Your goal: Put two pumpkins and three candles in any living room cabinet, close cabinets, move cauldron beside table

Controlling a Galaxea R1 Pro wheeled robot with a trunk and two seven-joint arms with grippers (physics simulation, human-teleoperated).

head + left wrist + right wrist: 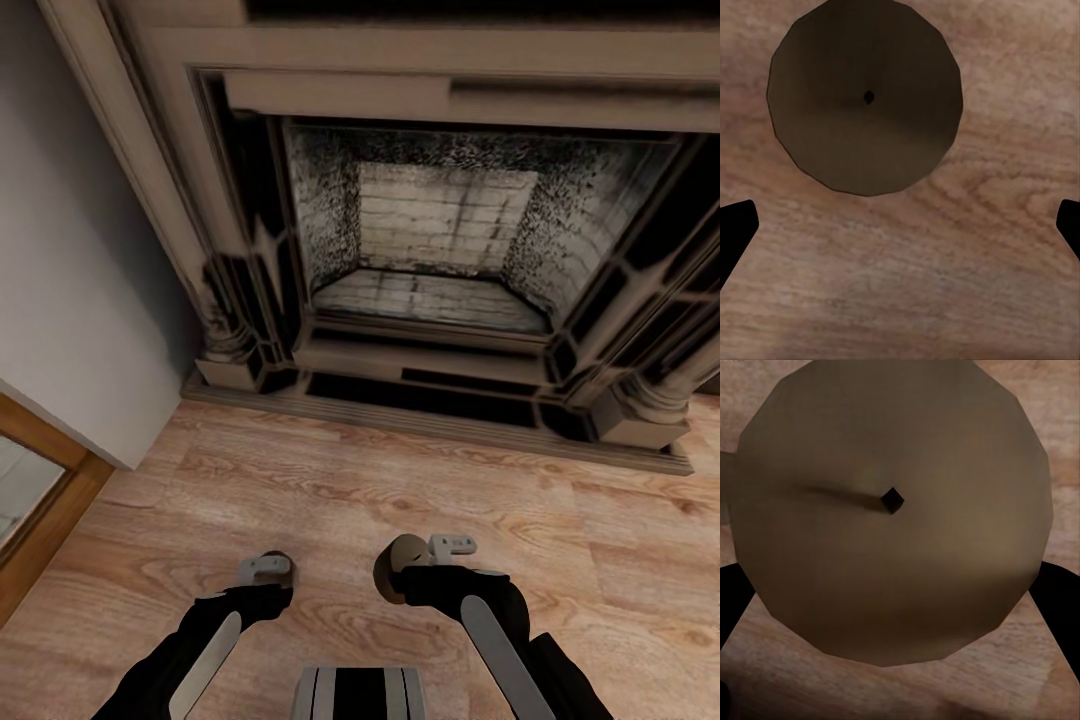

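There's the squat round tan wax candle (892, 510), light, stiff, slick-sided I'd guess, best pinched across its flanks, bracketed at one o'clock by the right gripper (896, 600), clamped or not I can't tell, while the left gripper (900, 225) gapes empty over the second tan candle (866, 97) at eleven on the wooden plank floor (400, 480), with the stone fireplace (430, 250) at twelve.

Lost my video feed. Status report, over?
Left gripper and right gripper each over a brown candle, grip unclear. Fireplace ahead on wood floor. No cabinet seen.
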